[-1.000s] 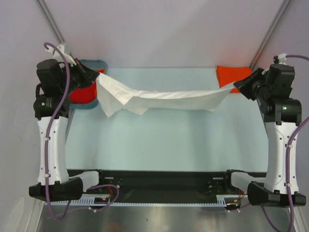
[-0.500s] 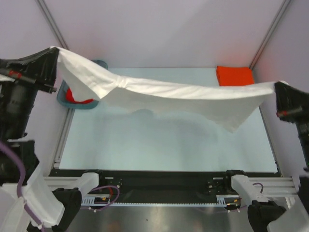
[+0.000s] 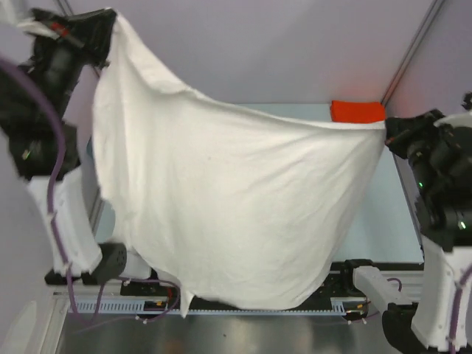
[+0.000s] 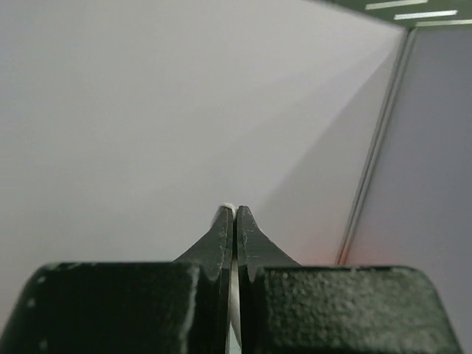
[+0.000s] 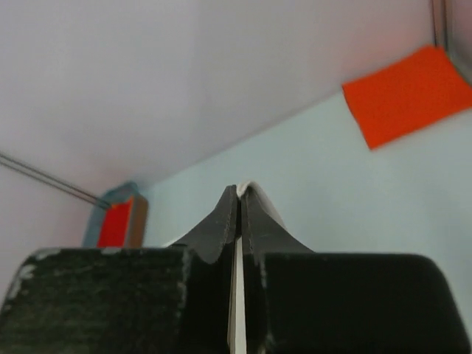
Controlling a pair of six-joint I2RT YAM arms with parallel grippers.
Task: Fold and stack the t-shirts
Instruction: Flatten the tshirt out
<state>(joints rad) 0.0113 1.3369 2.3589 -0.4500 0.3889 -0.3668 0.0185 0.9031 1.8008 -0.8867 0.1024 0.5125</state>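
Observation:
A white t-shirt [image 3: 236,206] hangs spread like a curtain between both arms, covering most of the table in the top view; no print shows on the side I see. My left gripper [image 3: 109,21] is raised high at the back left and shut on its upper corner, with a sliver of white cloth [image 4: 234,284] pinched in my left gripper [image 4: 234,210]. My right gripper [image 3: 384,130] is lower on the right, shut on the other corner; cloth [image 5: 237,295] shows in my right gripper [image 5: 240,190]. A folded orange-red t-shirt [image 3: 358,110] lies at the back right corner.
The right wrist view shows the folded orange-red t-shirt [image 5: 408,96] on the pale blue table [image 5: 346,199] and the teal basket [image 5: 137,210] with red cloth [image 5: 114,225] in it at the far left. The hanging shirt hides the basket in the top view.
Both arms have risen, the left one much higher, lifting the white t-shirt higher in the air. It has opened from a stretched band into a wide hanging sheet.

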